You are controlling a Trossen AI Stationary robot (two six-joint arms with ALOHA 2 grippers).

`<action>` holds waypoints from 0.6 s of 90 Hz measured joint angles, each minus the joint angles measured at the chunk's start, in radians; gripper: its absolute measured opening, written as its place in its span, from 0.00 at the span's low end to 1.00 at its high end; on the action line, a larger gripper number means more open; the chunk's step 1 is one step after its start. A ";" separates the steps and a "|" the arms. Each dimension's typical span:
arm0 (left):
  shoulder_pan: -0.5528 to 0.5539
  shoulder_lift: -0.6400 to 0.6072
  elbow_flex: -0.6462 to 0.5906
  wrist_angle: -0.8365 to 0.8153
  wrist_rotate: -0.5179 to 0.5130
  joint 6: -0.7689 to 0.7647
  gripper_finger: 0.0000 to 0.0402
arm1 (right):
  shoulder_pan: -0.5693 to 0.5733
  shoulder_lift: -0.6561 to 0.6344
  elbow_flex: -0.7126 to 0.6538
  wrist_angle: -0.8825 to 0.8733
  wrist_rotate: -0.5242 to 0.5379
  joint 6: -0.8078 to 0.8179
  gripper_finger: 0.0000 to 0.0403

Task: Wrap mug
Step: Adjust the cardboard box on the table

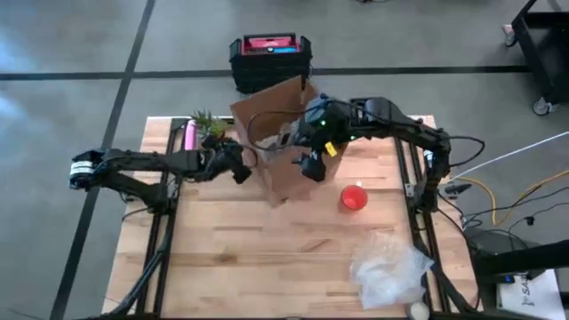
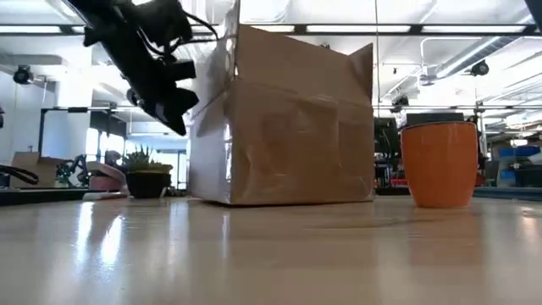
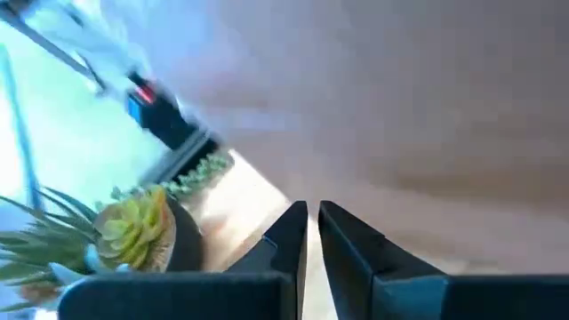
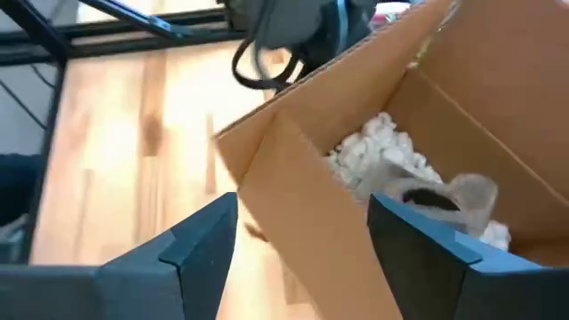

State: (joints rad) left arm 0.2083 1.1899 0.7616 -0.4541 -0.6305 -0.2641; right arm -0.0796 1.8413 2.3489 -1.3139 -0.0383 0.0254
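One cardboard box (image 1: 280, 142) holds white packing filler (image 4: 378, 151); my right gripper (image 1: 312, 166) hovers spread above it, left gripper (image 1: 240, 169) pinched empty alongside; the orange mug (image 1: 354, 197) sits just right.

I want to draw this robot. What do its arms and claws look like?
Both arms are thin and black with looping black cables. The right arm has a green light and yellow tag. The left arm has a white band. Each gripper, like the right gripper, has two flat dark fingers.
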 joint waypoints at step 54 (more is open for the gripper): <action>-0.578 -0.334 0.008 -0.139 0.153 -0.226 0.05 | 0.297 0.022 -0.365 0.088 0.224 0.152 0.50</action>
State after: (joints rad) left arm -0.3700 0.8556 0.7700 -0.5932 -0.4774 -0.4901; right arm 0.2173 1.8629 1.9843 -1.2260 0.1860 0.1774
